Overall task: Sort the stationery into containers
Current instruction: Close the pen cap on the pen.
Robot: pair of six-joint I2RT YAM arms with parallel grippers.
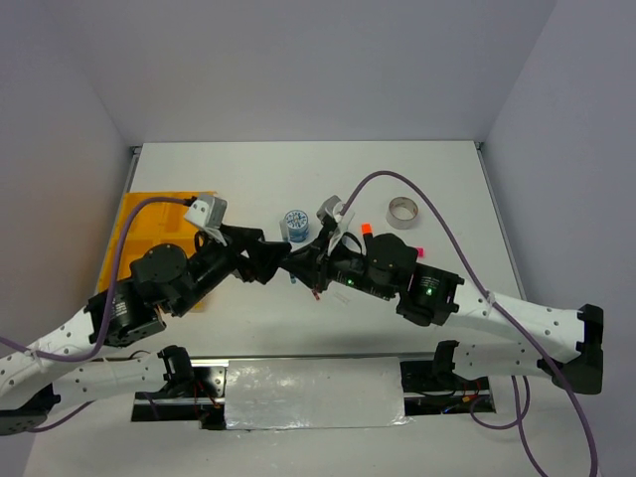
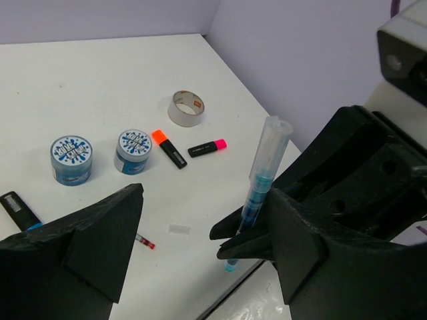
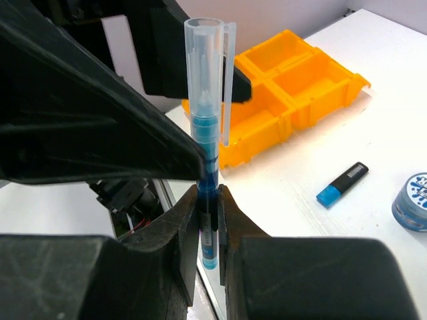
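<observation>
While the right jaws are clenched on the lower part of the blue pen (image 3: 207, 133), they hold it upright above the near edge of the tabletop (image 2: 100, 80), with its clear cap on top. The left jaws stand wide apart, one on each side of this pen, and in the left wrist view they do not seem to touch it. The two arms meet here in the middle, so this looks like a handover of the pen, though the pictures do not tell in which direction.

Around them the other stationery lies on the tabletop. The two small blue jars with patterned lids (image 2: 71, 159) stand near each other. The orange highlighter (image 2: 168, 148) and the pink highlighter (image 2: 207, 147) lie just beside them, and the tape ring (image 2: 186, 108) lies farther back. The blue highlighter (image 3: 342, 184) lies apart on the other side, and a piece of the red pen (image 2: 145, 241) shows near the left jaws.

The yellow-orange tray (image 3: 313, 80) sits at the left side, well apart from these things. The compartments that show in the right wrist view hold nothing; part of the tray is hidden. By this judgement the sorting is only at its beginning: one pen is in hand, and all the other pieces wait to be placed.
</observation>
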